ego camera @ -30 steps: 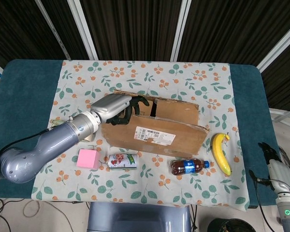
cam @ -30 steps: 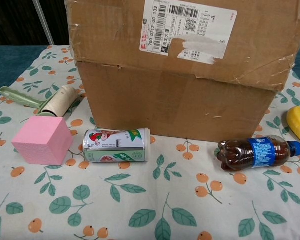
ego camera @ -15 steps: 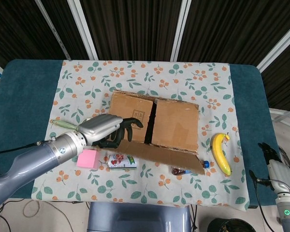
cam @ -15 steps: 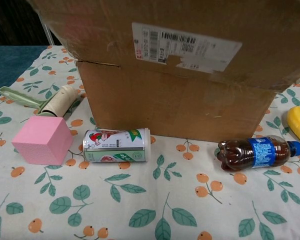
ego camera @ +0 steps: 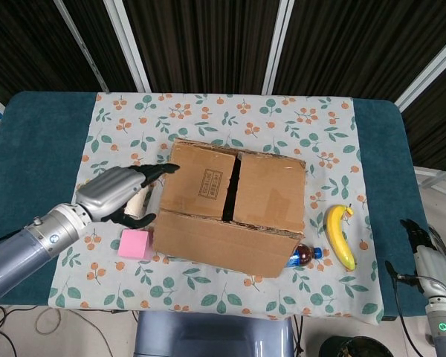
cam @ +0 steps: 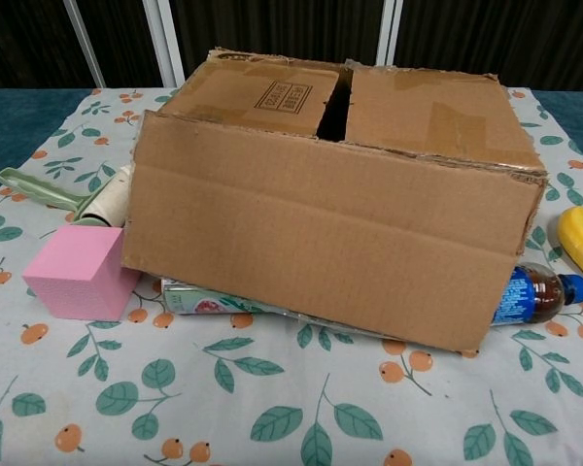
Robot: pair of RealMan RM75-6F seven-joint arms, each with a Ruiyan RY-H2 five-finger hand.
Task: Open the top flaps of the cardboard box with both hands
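Left hand (ego camera: 123, 195) floats with its fingers spread apart and holds nothing; its fingertips are just beside the left edge of the cardboard box (ego camera: 234, 201). Under everything is the desk (ego camera: 30, 141) with a leafy cloth (ego camera: 282, 123) on it. The box sits in the middle of the cloth, to the right of the left hand. Its front flap (cam: 321, 248) is folded out and hangs down over the front, and two more top flaps (ego camera: 271, 190) lie flat with a dark gap between them. A yellow banana (ego camera: 340, 236) lies well to the right of the box, far from the left hand. A pink cube (cam: 73, 272) sits just below the left hand, close to the box's front left corner. A brown drink bottle (cam: 536, 291) with a blue cap peeks out from under the flap on the right. A small can (cam: 199, 301) lies half hidden under the flap too. The right hand (ego camera: 424, 249) is far off at the right edge, past the desk, and it is open.
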